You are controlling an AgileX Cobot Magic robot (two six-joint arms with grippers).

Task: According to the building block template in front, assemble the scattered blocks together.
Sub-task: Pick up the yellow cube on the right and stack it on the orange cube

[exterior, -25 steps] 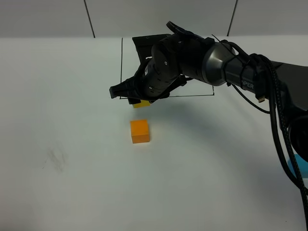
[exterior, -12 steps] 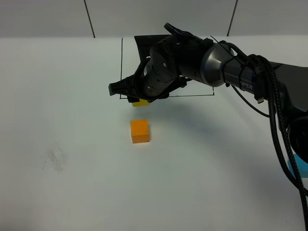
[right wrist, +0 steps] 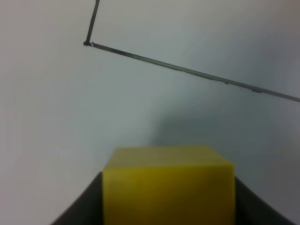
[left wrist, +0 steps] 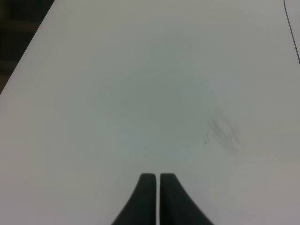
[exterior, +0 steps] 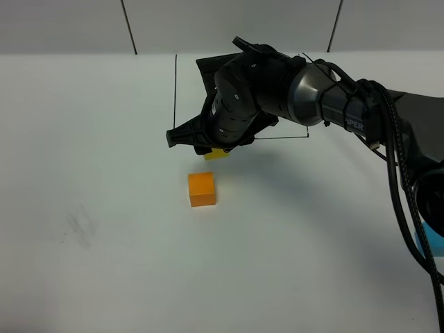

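My right gripper [exterior: 208, 148] is shut on a yellow block [exterior: 218, 153] and holds it above the white table, just behind an orange block [exterior: 202, 189]. In the right wrist view the yellow block [right wrist: 168, 186] fills the space between the dark fingers [right wrist: 84, 206], with the table's black outline [right wrist: 187, 70] beyond it. The orange block stands alone on the table in front of the outline. My left gripper [left wrist: 156, 177] is shut and empty over bare table. No template shows in these views.
A black rectangular outline [exterior: 175, 90] is drawn on the white table behind the blocks, partly hidden by the right arm [exterior: 333, 104]. A faint grey smudge [exterior: 80, 229] marks the table at the left; it also shows in the left wrist view [left wrist: 224, 132].
My right gripper has moved a little to the right and toward the orange block with the yellow block in it. The orange block and left gripper have not moved.
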